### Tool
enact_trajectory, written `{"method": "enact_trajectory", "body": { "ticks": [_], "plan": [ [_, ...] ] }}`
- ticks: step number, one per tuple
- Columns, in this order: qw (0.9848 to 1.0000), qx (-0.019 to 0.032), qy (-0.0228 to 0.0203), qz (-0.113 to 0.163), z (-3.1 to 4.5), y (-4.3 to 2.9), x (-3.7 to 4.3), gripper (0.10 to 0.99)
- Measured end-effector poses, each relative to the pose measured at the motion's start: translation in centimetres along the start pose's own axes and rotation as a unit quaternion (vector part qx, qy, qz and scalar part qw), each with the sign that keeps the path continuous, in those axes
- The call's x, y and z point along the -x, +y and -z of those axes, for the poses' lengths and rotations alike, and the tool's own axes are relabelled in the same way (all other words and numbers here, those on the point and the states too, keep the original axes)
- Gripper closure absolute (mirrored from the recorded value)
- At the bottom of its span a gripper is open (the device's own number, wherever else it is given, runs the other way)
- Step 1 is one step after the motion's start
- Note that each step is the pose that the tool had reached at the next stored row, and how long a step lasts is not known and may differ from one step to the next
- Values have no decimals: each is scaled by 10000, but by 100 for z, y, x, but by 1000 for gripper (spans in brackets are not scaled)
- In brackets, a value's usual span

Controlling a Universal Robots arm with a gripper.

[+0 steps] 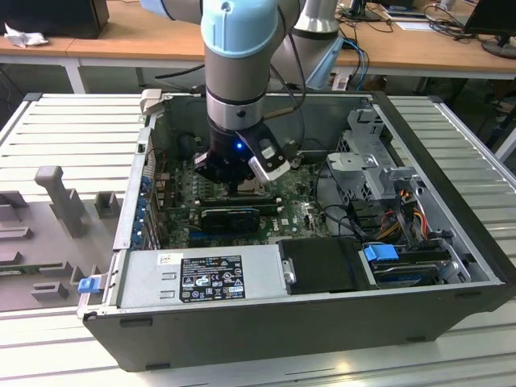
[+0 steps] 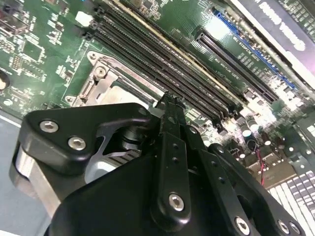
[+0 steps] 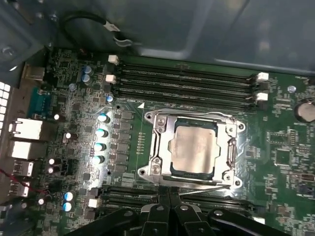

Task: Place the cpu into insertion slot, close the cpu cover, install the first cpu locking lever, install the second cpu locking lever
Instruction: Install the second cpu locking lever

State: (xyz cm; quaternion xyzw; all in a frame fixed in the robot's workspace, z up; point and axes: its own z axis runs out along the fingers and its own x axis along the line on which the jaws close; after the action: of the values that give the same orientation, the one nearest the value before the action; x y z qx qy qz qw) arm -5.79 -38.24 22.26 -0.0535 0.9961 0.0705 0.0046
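— Where are we seeing the cpu [image 3: 193, 147]?

— We are seeing it lying flat in the insertion slot [image 3: 162, 147], with the cpu cover [image 3: 230, 150] sitting closed around it, on the green motherboard [image 3: 280, 142] between two banks of memory slots [image 3: 187, 81].

— And the claw [image 3: 169, 194]?

— We are finding its black fingers [image 2: 170, 118] pressed together, gripping nothing, hovering just beside the cover's edge nearest the lower memory slots. In the exterior view the claw [image 1: 234, 179] is reaching down inside the open computer case [image 1: 322, 322].
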Motion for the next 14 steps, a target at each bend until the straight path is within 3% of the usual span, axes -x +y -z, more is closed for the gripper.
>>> {"method": "enact_trajectory", "body": {
  "ticks": [2, 4, 7, 9, 11, 12, 13, 14],
  "plan": [
    [10000, 44, 2, 38, -30, -2, -38, 980],
    [9999, 77, 2, 71, -36, 4, -125, 980],
    [9998, 151, -5, 85, -56, -38, -148, 980],
    [9997, 238, -15, 85, -63, -60, -158, 980],
    [9993, 370, -30, 87, -71, -75, -184, 980],
    [9991, 403, -34, 87, -75, -80, -186, 980],
    [9988, 483, -43, 88, -85, -92, -198, 980],
    [9987, 502, -45, 88, -98, -100, -201, 980]
  ]
}}
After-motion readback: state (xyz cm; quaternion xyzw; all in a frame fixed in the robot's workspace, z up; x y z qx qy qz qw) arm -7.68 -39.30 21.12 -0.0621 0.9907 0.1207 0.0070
